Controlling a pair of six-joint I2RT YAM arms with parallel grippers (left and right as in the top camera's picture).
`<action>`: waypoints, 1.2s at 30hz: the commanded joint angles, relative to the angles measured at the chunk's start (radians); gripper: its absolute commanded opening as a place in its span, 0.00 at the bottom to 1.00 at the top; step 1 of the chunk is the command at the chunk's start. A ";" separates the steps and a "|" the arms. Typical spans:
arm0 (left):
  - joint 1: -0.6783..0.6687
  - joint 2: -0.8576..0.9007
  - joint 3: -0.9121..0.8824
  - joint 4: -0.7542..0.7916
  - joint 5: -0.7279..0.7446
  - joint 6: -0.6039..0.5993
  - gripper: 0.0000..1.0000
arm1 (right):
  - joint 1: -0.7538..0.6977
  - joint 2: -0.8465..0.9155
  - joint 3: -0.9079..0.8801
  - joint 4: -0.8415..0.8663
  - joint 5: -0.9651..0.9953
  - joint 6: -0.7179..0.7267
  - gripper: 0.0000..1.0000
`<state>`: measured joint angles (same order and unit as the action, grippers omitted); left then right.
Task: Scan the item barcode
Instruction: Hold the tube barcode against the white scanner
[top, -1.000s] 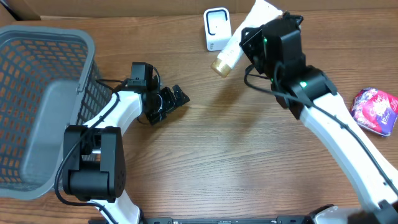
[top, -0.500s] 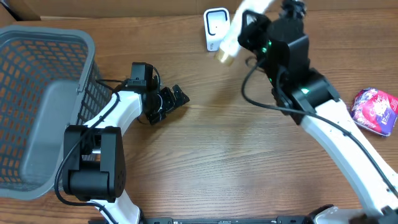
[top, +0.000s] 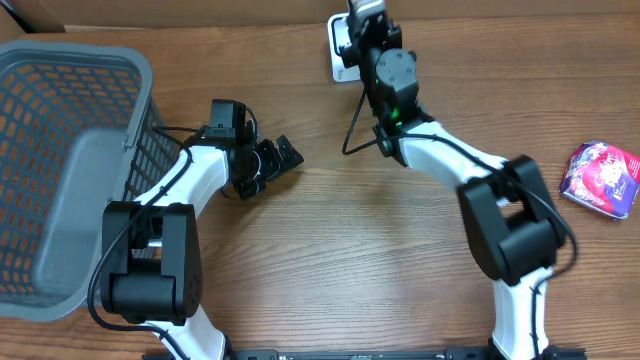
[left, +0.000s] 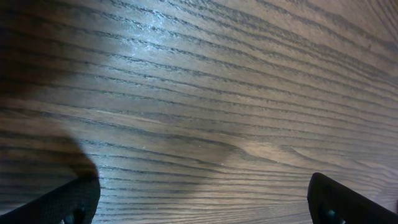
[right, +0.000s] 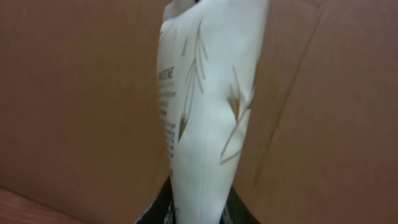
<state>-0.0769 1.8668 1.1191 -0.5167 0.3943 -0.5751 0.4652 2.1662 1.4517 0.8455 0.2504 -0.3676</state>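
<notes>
The white Pantene tube (right: 205, 112), a second ago to the right of the white scanner (top: 338, 60), is now carried over the scanner; the right gripper (right: 198, 211) pinches it between its jaws; so the scan seems to be starting, though I cannot see the barcode; the left gripper (top: 268, 168), well left of the scanner, rests with jaws spread, empty.

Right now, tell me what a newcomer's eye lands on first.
The right gripper, shut on a white tube, is up at the white scanner on the table's far edge. A big grey basket fills the left side; a purple packet lies far right.
</notes>
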 joint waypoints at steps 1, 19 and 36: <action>-0.002 0.016 -0.004 -0.006 -0.039 0.014 1.00 | -0.005 0.049 0.030 0.136 0.011 -0.352 0.04; -0.002 0.016 -0.004 -0.006 -0.039 0.014 1.00 | -0.035 0.309 0.421 -0.089 -0.217 -0.575 0.04; -0.002 0.016 -0.004 -0.006 -0.039 0.014 1.00 | -0.048 0.396 0.516 -0.202 -0.290 -0.546 0.04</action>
<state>-0.0769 1.8668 1.1194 -0.5167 0.3885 -0.5728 0.4294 2.5748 1.9240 0.6384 -0.0242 -0.9215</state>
